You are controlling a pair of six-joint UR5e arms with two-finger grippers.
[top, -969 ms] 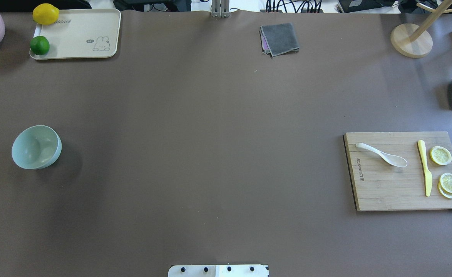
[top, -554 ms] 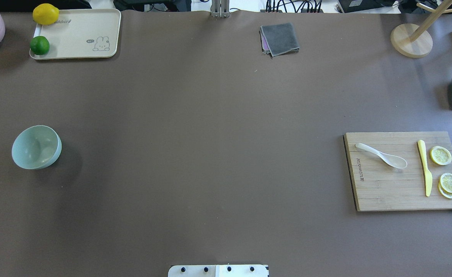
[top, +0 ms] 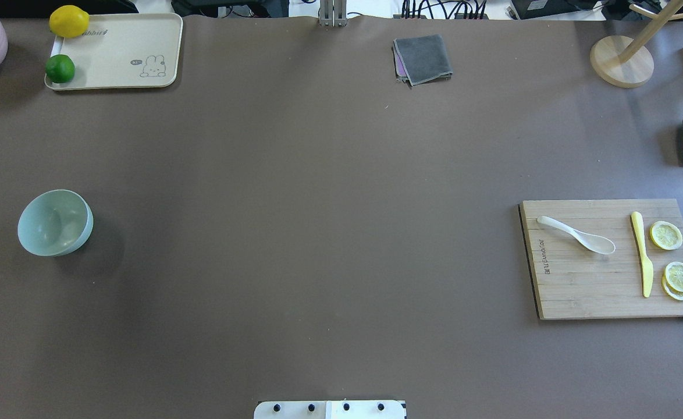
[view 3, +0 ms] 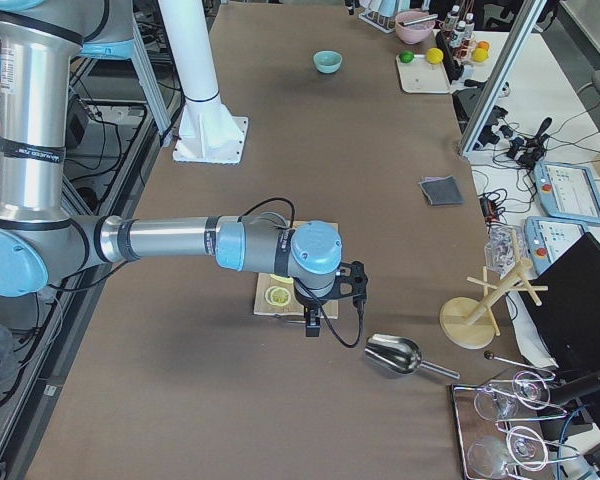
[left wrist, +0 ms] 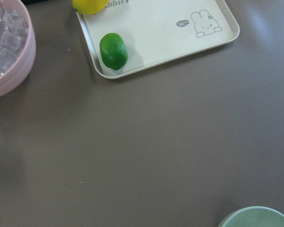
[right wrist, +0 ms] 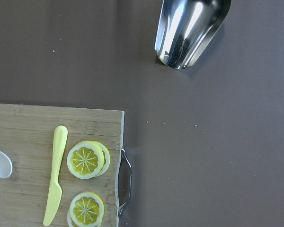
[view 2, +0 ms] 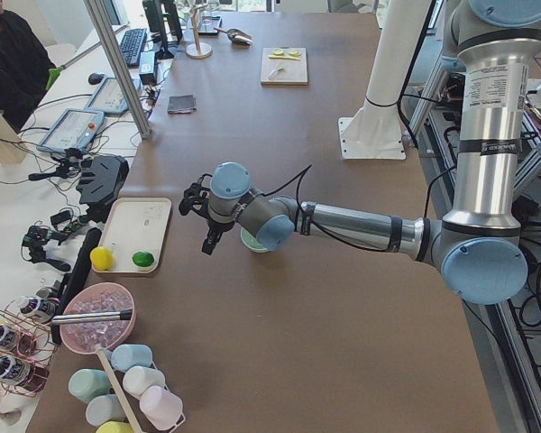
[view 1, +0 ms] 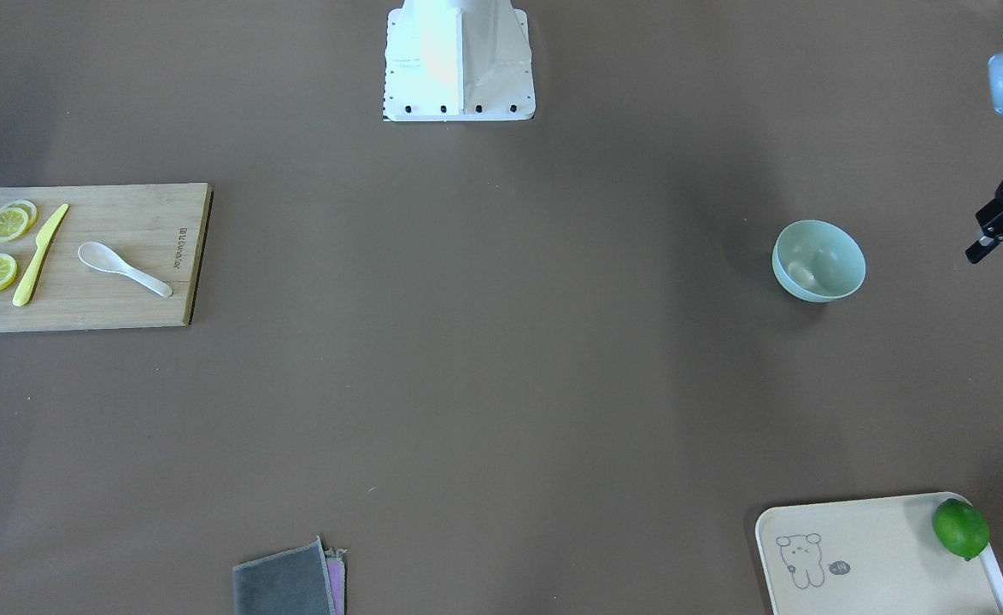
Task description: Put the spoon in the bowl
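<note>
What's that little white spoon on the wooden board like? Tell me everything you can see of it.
The spoon is small, white and glossy, perhaps ceramic or plastic, with a deep oval scoop and a short, thick handle. It lies flat on the wooden cutting board, apparently hollow side up. It sits at a slant, with its scoop toward the yellow knife but apart from it. Only the board touches it.

tray (left wrist: 165, 42) printed "hi~", cutting board (top: 586, 285) logo unreadable
</note>
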